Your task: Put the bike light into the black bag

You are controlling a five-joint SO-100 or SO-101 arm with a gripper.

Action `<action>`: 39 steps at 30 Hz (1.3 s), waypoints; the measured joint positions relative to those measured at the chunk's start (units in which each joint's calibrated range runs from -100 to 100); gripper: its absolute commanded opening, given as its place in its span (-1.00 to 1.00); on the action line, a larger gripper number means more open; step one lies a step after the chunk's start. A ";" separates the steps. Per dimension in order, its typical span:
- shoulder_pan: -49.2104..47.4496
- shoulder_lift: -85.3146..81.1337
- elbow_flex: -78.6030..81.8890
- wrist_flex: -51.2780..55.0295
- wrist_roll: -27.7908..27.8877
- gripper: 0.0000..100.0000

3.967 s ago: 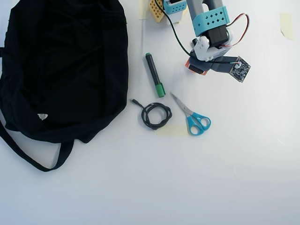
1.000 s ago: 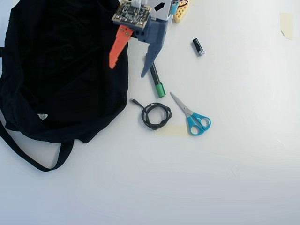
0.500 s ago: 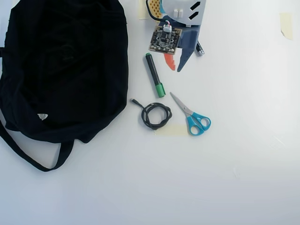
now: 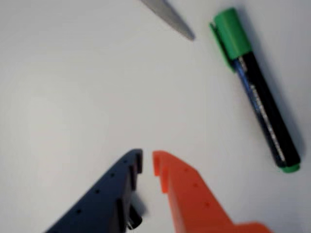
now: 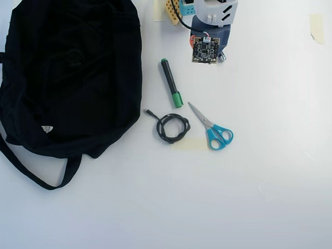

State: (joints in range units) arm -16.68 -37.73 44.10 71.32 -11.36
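Note:
The black bag (image 5: 72,78) lies at the left of the overhead view, soft and large, with a white triangular label (image 5: 46,128) and a strap looping out at its lower left. The bike light is only partly in view in both frames. My gripper (image 4: 147,158) shows in the wrist view with a blue and an orange jaw. The tips are almost together with nothing between them, above bare white table. In the overhead view the arm (image 5: 207,31) stands at the top centre, and its wrist board hides the jaws.
A green-capped black marker (image 5: 171,83) (image 4: 257,92), a coiled black cable (image 5: 173,127) and blue-handled scissors (image 5: 212,127) lie right of the bag. The scissor tip (image 4: 170,17) shows in the wrist view. A small dark part of the bike light sits under the blue jaw.

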 measured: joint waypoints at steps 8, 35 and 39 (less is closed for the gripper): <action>-0.37 -17.02 25.63 -14.17 4.69 -0.93; 3.82 -60.44 54.09 -3.01 7.13 -0.95; 3.60 -60.61 54.09 -2.83 7.13 -0.95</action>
State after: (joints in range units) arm -13.08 -98.34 98.19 68.48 -4.22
